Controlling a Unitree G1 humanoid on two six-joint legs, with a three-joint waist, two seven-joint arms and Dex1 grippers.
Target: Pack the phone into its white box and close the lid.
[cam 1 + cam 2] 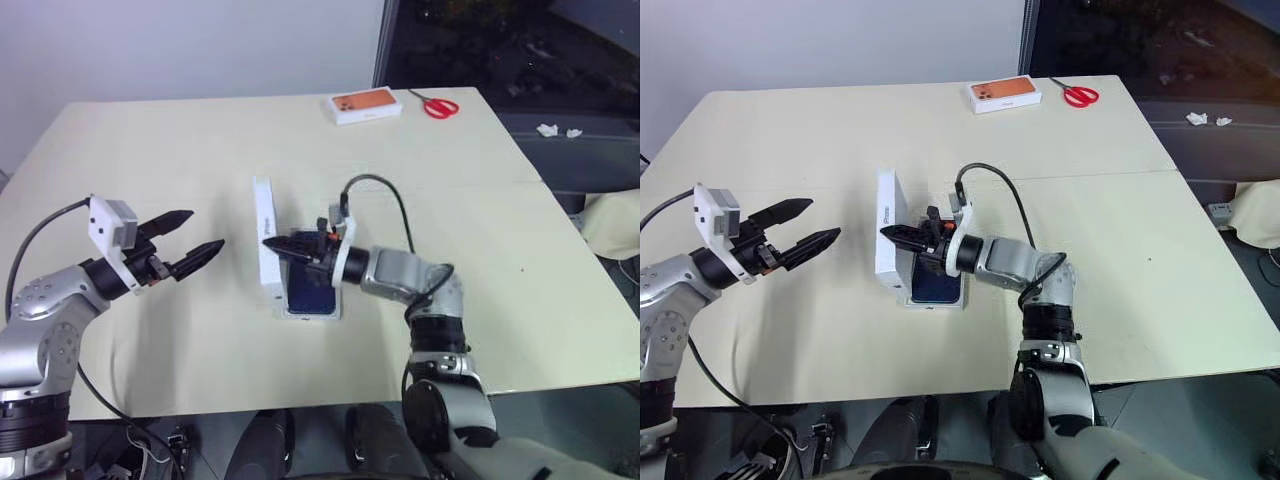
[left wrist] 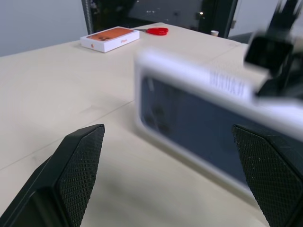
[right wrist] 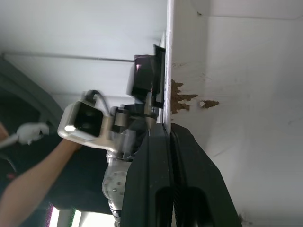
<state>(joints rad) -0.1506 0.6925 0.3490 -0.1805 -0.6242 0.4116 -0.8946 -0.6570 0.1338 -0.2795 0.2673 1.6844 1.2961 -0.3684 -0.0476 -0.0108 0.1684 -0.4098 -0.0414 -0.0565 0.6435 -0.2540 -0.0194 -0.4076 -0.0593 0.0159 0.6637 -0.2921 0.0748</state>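
two black fingers (image 2: 78,175) of the left gripper (image 1: 190,245), wedge-shaped with a fine cross-hatched grip texture, stand spread wide and released, grasping nothing, a short way to the left of the packing spot on the counter (image 1: 150,150). one pale cream counter, smooth and matt, made of two panels joined at a seam, carries everything. near its middle the white box (image 1: 312,312) lies flat, a shallow rectangular cardboard tray, with one phone (image 1: 310,290) in it, slim, dark navy and glossy. one lid (image 1: 265,240), white cardboard, is held in the air, upright along the left side of the tray; its printed outer face, dark blue with a white border and small lettering on the rim, is turned toward the left gripper. the right gripper (image 1: 285,245) points level toward the robot's left just above the phone, its two black fingers (image 3: 161,179) clenched on the lid's edge, the plain white inside of the lid showing scuffed brownish tears beside them. at the far edge lie one flat white box with an orange top (image 1: 362,106) and, just to its right, one pair of red-handled scissors (image 1: 437,104), apart from each other. in the right wrist view a person's bare forearm (image 3: 33,189) shows beyond the left gripper.
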